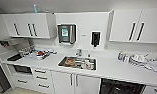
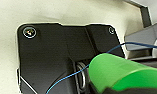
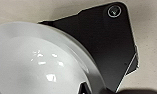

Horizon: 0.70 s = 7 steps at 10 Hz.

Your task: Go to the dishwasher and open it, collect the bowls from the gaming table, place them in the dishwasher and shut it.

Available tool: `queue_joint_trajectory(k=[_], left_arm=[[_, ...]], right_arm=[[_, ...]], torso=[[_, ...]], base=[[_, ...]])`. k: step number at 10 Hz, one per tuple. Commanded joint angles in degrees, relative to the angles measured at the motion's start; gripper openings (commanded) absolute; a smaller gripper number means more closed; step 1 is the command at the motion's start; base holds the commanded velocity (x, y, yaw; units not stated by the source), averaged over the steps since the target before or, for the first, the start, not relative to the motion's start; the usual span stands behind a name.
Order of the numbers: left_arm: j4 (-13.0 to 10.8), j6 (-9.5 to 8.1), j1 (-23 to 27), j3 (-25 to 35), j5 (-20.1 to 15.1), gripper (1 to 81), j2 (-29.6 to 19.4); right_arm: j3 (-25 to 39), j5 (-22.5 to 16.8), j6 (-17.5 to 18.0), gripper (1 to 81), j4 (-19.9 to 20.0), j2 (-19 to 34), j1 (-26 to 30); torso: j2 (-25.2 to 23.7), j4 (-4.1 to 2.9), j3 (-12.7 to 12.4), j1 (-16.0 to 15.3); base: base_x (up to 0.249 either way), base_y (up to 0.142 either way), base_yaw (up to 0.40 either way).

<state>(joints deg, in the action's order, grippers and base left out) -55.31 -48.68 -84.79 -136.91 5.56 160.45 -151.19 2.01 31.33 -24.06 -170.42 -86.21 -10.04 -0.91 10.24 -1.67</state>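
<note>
A bright green bowl (image 2: 119, 72) shows large and close in the left wrist view, hanging over the pale floor with my left gripper (image 2: 129, 90) shut on its lower edge. In the right wrist view a glossy white bowl (image 3: 39, 62) sits just as close, and my right gripper (image 3: 94, 90) is shut on its rim. The dishwasher (image 1: 120, 87) is under the counter at the lower right of the head view. It stands open and shows a dark inside with racks. The gaming table is out of view.
A white counter (image 1: 111, 68) runs across the room, with a steel sink (image 1: 61, 64) holding dishes in its middle. White dishes (image 1: 138, 59) are stacked at its right end and clutter (image 1: 40, 53) lies at its left. White drawers (image 1: 41, 78) and cabinet doors (image 1: 70, 83) stand below.
</note>
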Motion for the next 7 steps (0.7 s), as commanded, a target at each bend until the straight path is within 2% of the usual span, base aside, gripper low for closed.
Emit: queue_joint_trajectory(k=[1, 7], left_arm=[[-0.33, -0.1, 2.91, 0.77, -1.52, 1.0, -1.01], [0.03, -0.1, 2.91, 0.77, -1.52, 1.0, -1.01]], right_arm=[[1.34, -0.61, -0.22, 1.0, -0.8, -1.17, 2.75], [1.34, -0.52, -0.3, 1.0, -0.81, -1.26, 2.75]], torso=[[0.0, 0.0, 0.0, 0.0], [-0.02, 0.0, 0.0, 0.02]], base=[[0.0, 0.0, -0.307], [0.0, 0.0, -0.312]])
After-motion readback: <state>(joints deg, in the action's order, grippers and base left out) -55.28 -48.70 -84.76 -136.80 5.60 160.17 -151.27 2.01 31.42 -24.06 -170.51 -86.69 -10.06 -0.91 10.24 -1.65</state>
